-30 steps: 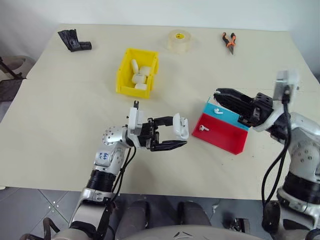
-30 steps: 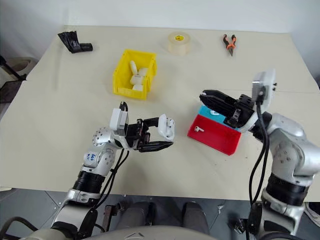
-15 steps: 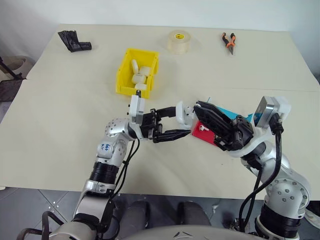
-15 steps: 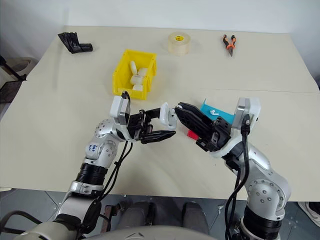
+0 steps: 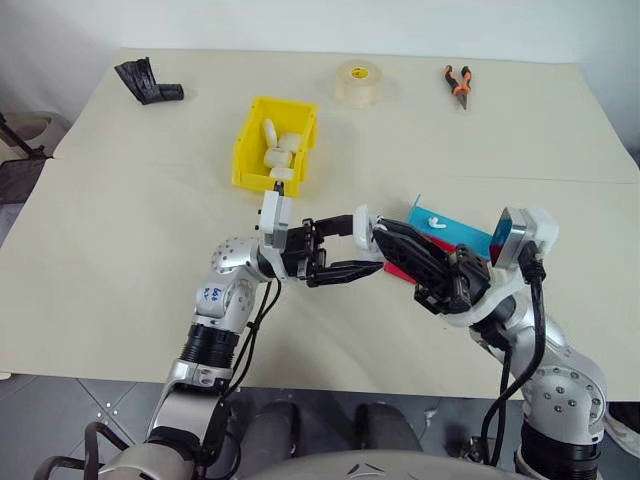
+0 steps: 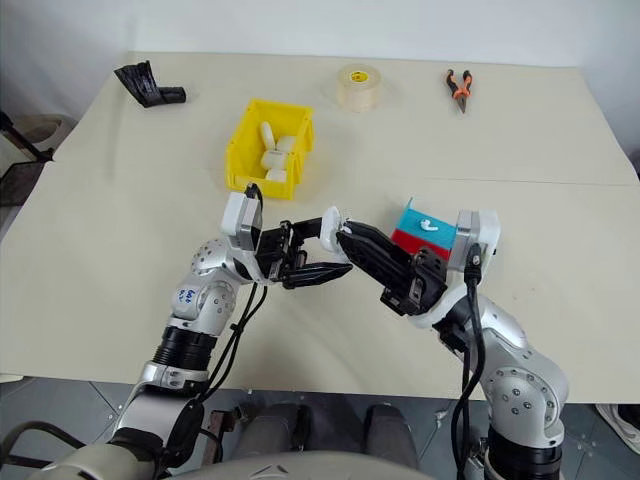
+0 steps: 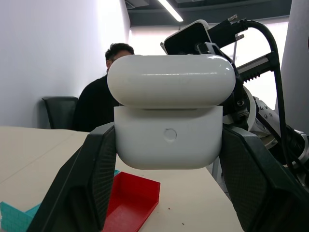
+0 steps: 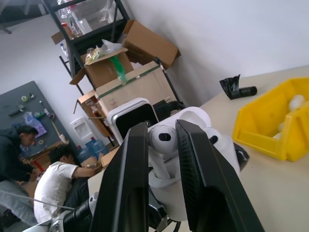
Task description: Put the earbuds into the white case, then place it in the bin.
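**Case held above the table, lid open**

Table of pale beige carries everything, and the yellow bin serves as the landmark. Inside the bin lie several white cases. Toward the robot from the bin, the left gripper is clamped on the white case, holding it off the table; in the left wrist view the lid is swung open and a black finger presses each side. The right gripper has its fingertips right at the case, the fingers nearly together with a narrow gap; whether they pinch anything I cannot tell. Right of the bin and nearer the robot stand the red tray and the blue tray, the blue one holding one earbud. Beyond the bin lie a tape roll, pliers and a black object.
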Controlling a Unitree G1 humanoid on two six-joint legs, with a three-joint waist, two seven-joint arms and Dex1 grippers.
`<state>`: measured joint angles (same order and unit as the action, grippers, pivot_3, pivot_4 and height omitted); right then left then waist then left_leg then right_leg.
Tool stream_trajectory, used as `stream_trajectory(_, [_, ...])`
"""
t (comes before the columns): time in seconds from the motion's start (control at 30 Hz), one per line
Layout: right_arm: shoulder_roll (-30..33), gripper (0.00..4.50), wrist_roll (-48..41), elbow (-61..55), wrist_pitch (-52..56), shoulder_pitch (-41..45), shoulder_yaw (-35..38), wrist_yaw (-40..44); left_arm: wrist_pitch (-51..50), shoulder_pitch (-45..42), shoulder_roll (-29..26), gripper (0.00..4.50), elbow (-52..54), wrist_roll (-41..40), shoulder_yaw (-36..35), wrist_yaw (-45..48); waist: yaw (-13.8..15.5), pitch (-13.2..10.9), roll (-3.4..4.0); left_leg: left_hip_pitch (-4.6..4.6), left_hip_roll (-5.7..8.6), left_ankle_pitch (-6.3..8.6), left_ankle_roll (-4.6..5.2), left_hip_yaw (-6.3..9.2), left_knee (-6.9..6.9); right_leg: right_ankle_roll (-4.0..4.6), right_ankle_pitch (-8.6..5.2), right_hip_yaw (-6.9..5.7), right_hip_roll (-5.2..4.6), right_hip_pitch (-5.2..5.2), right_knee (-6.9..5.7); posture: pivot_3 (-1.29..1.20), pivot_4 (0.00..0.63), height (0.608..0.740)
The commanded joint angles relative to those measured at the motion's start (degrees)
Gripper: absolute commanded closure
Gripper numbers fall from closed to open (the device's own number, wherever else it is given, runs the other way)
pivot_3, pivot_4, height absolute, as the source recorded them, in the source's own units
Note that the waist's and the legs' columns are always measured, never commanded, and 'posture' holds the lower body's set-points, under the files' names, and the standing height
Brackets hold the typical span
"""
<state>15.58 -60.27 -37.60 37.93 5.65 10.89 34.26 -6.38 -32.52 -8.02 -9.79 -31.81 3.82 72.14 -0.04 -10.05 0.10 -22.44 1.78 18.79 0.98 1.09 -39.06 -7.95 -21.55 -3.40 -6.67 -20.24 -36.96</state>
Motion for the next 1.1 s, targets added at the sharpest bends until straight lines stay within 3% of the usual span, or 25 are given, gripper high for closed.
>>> stream_trajectory(0.03, [0.6, 4.03, 1.1, 0.7, -2.9, -1.4, -0.7, 0.8, -0.1, -0.4, 0.2, 1.72, 2.1, -1.4, -0.2, 0.4, 0.0, 0.0, 0.0, 0.0, 0.0, 0.0, 0.0, 0.0, 0.0, 0.0, 0.0, -0.01, 0.0, 0.0, 0.0, 0.0, 0.15, 0.74])
stream_trajectory(0.37, [3.6, 4.03, 3.2, 3.1, -4.8, -5.5, -3.2, 1.2, -0.6, -0.8, 0.3, 1.72, 2.5, -1.6, -0.3, 0.5, 0.0, 0.0, 0.0, 0.01, -0.01, 0.0, 0.0, 0.0, 0.0, 0.0, 0.0, -0.01, 0.01, 0.02, 0.02, 0.0, 0.15, 0.74])
stream_trajectory(0.6, [7.3, 1.61, 0.0, 2.8, -4.9, -4.4, -1.1, 2.4, -0.1, -1.1, -0.5, 1.72, 2.2, -0.9, 0.6, 2.4, 0.1, 0.0, 0.0, 0.04, 0.0, 0.0, 0.01, 0.0, 0.0, 0.0, 0.0, -0.02, 0.0, 0.09, 0.08, 0.0, 0.15, 0.74])
stream_trajectory(0.77, [14.6, 0.03, -2.0, 3.0, -3.8, -3.8, 3.8, 5.3, 1.9, -1.1, -2.4, 1.72, 1.7, 2.2, 1.0, 2.5, 0.1, 0.0, 0.0, 0.04, 0.0, 0.0, 0.02, 0.01, 0.0, 0.0, 0.0, -0.03, -0.01, 0.15, 0.14, 0.0, 0.15, 0.74])
stream_trajectory(0.87, [19.5, 0.03, -4.0, 4.3, -2.8, -3.0, 7.2, 6.7, 4.1, -2.0, -4.8, 1.72, 0.3, 7.0, 2.2, 0.8, 0.2, 0.0, -0.01, 0.06, -0.01, 0.0, 0.02, 0.01, 0.0, 0.0, 0.0, -0.08, 0.01, 0.25, 0.29, 0.0, 0.15, 0.74])
stream_trajectory(0.9, [21.1, 0.21, -4.3, 4.6, -2.2, -2.6, 7.9, 7.2, 5.8, -2.2, -6.0, 1.72, 0.1, 8.4, 3.2, 2.0, 0.2, 0.0, -0.01, 0.11, -0.04, 0.0, 0.02, 0.02, 0.03, 0.0, 0.0, -0.11, 0.03, 0.37, 0.45, 0.0, 0.15, 0.74])
stream_trajectory(1.0, [26.2, 0.87, -4.0, 4.7, -0.4, -1.5, 8.3, 9.9, 10.4, -3.2, -9.6, 1.72, -0.7, 15.9, 6.5, 1.3, 0.2, 0.0, -0.01, 0.21, -0.05, 0.01, 0.03, 0.06, 0.07, 0.0, 0.0, -0.15, 0.03, 0.56, 0.61, 0.0, 0.15, 0.74])
stream_trajectory(1.1, [29.2, 1.97, -2.5, 3.6, 0.9, 2.4, 5.3, 10.1, 8.1, -4.9, -10.2, 1.72, -0.1, 19.1, 8.2, -2.4, 0.4, 0.0, -0.01, 0.21, -0.1, 0.0, 0.03, 0.07, 0.05, 0.0, 0.0, -0.19, 0.06, 0.68, 0.85, 0.0, 0.15, 0.74])
